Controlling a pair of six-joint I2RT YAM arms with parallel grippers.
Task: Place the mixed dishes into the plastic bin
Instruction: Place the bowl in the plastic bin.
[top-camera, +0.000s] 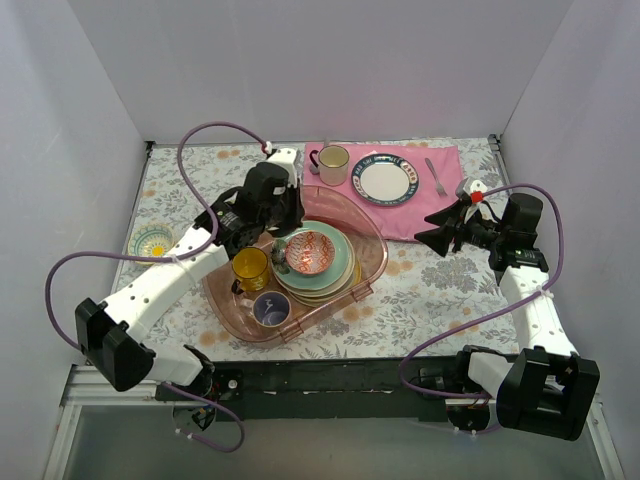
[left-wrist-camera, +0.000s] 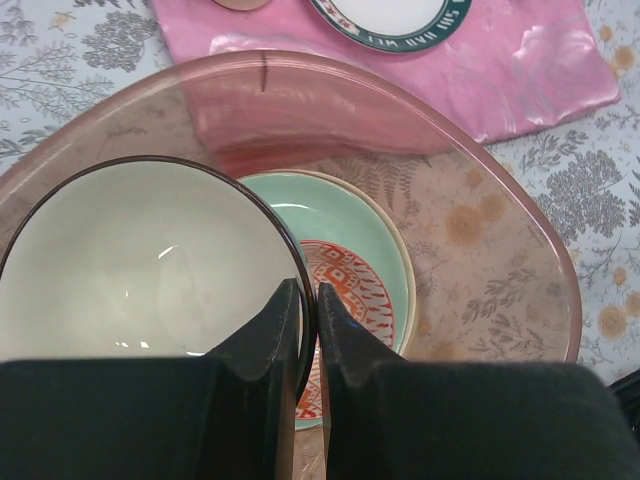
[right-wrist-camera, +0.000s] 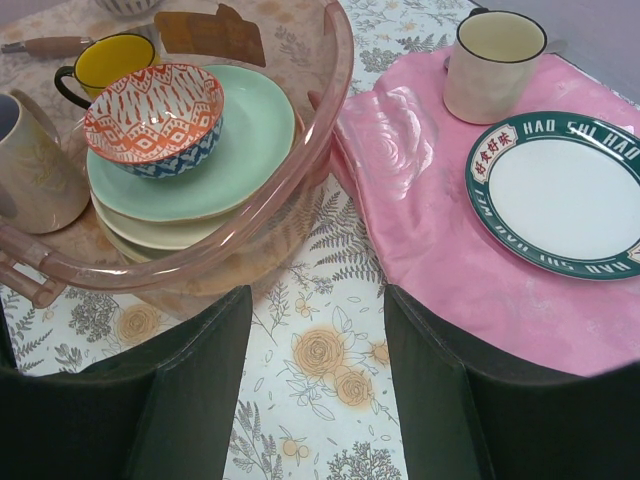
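The pink plastic bin (top-camera: 375, 255) sits mid-table. Inside it is a stack of cream plates topped by the mint-green plate (right-wrist-camera: 250, 140), and the red-and-blue patterned bowl (top-camera: 311, 252) rests on the stack. The yellow mug (top-camera: 250, 268) and the grey mug with the blue inside (top-camera: 271, 309) stand beside the stack. My left gripper (left-wrist-camera: 308, 290) is shut on the rim of a cream bowl with a dark rim (left-wrist-camera: 140, 260), held over the bin's back part. My right gripper (right-wrist-camera: 315, 300) hovers open above the tablecloth, right of the bin, with nothing between its fingers.
A pink cloth (top-camera: 430, 200) at the back right carries a blue-rimmed white plate (top-camera: 385, 180), a cream mug (top-camera: 333, 165) and a fork (top-camera: 437, 176). A small floral bowl (top-camera: 152, 240) lies on the table at the far left. White walls enclose the table.
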